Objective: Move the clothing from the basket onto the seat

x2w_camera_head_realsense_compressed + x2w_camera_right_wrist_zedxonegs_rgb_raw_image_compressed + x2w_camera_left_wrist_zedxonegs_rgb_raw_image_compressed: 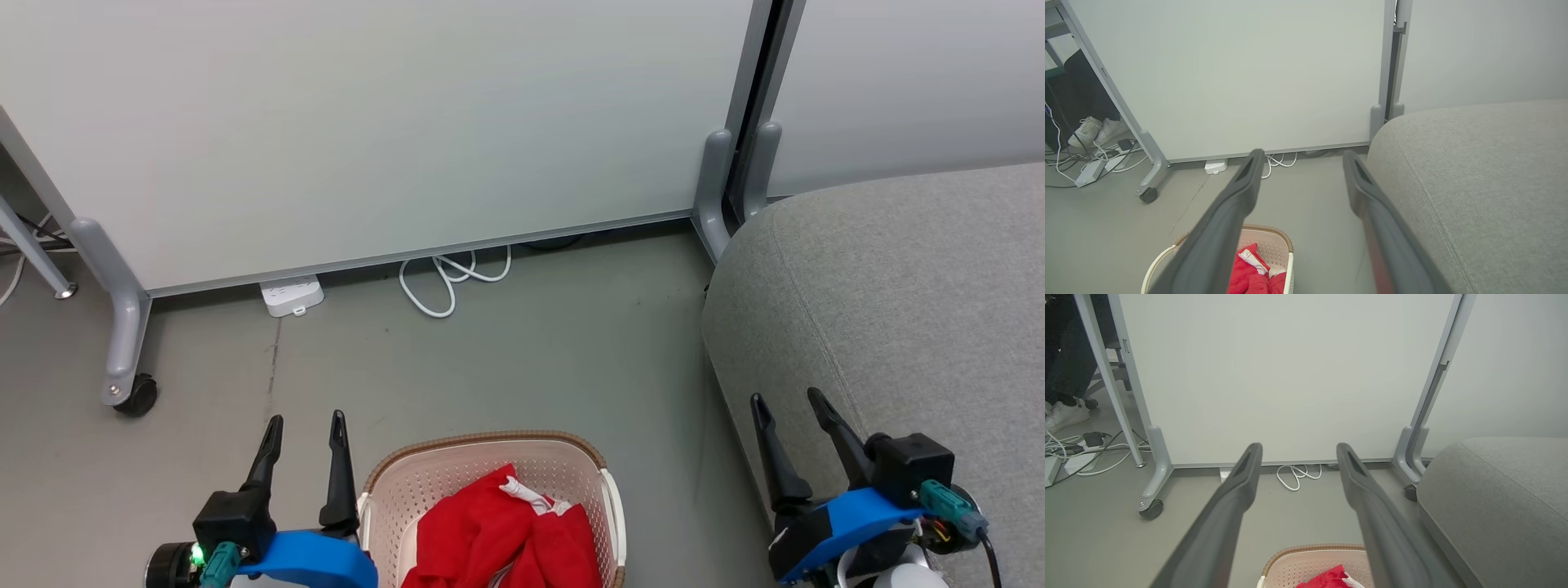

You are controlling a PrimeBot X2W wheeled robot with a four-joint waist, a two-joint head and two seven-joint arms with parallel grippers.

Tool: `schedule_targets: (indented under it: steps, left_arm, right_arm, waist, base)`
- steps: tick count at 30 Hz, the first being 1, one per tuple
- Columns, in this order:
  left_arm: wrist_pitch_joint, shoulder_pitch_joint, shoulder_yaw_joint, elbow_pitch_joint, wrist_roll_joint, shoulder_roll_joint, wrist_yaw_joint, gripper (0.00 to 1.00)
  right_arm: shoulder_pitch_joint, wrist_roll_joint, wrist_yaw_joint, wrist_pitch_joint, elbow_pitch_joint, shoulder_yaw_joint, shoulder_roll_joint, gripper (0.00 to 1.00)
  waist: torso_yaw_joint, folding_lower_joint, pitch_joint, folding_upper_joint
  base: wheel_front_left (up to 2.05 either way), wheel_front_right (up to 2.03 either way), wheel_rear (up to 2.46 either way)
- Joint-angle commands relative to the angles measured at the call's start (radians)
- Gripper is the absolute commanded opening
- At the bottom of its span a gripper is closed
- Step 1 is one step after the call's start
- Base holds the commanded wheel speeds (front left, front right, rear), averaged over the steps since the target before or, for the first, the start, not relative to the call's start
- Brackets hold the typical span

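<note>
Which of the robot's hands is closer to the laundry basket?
The left. The left gripper sits beside the basket, at its left side; the right gripper is farther off, by the edge of the seat.

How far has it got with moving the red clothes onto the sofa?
Nothing looks done yet: the red clothing lies in the basket, and the visible part of the grey seat is bare. Nothing is in hand either: the left gripper and right gripper are both open and empty. Every garment is left to lift and carry across.
</note>
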Motion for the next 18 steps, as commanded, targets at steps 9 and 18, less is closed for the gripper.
schedule_targets:
  steps: [9, 18]
  left_arm:
    - [-0.023, 0.002, -0.008, -0.001, 0.066, -0.001, 0.008, 1.00]
    - [-0.022, 0.004, -0.004, -0.001, 0.058, -0.004, 0.008, 1.00]
  right_arm:
    - [-0.014, -0.073, 0.002, -0.023, 0.000, 0.008, -0.007, 1.00]
    - [-0.013, -0.064, 0.001, -0.020, 0.000, 0.009, -0.007, 1.00]
  waist:
    - [0.001, 0.0000, 0.000, 0.0000]
    - [0.001, 0.0000, 0.003, 0.0000]
  base:
    - [0.00, 0.00, 0.00]
    - [0.00, 0.00, 0.00]
